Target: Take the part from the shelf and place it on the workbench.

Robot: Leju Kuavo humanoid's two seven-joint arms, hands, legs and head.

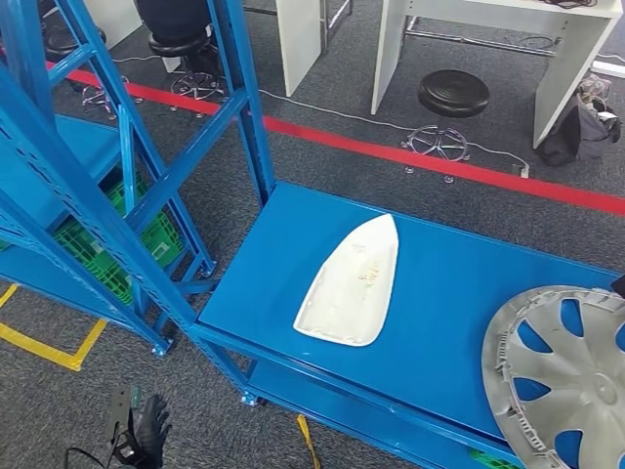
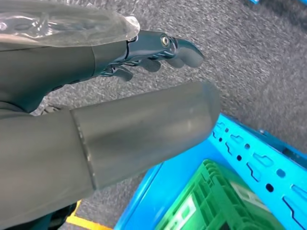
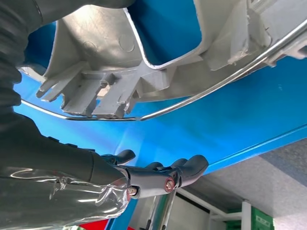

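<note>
A white shield-shaped part (image 1: 353, 283) lies flat in the middle of the blue shelf deck (image 1: 442, 283). A silver wheel cover (image 1: 563, 376) sits at the deck's right end, reaching over the front edge. A dark bit of my right hand (image 1: 619, 285) shows at its far rim. In the right wrist view the cover's ribbed underside (image 3: 119, 81) is close by, its rim between my thumb and the outstretched fingers (image 3: 163, 175). Blue deck shows between fingers and rim, and the grip is unclear. My left hand (image 1: 144, 430) hangs low over the carpet, its fingers (image 2: 163, 48) loosely extended and holding nothing.
Blue shelf uprights and braces (image 1: 110, 195) stand at the left, with green crates (image 1: 110, 254) under them. Beyond the shelf are a red floor line (image 1: 442, 161), a black stool (image 1: 451, 98) and white desks (image 1: 516, 29). Yellow tape (image 1: 44, 347) marks the carpet.
</note>
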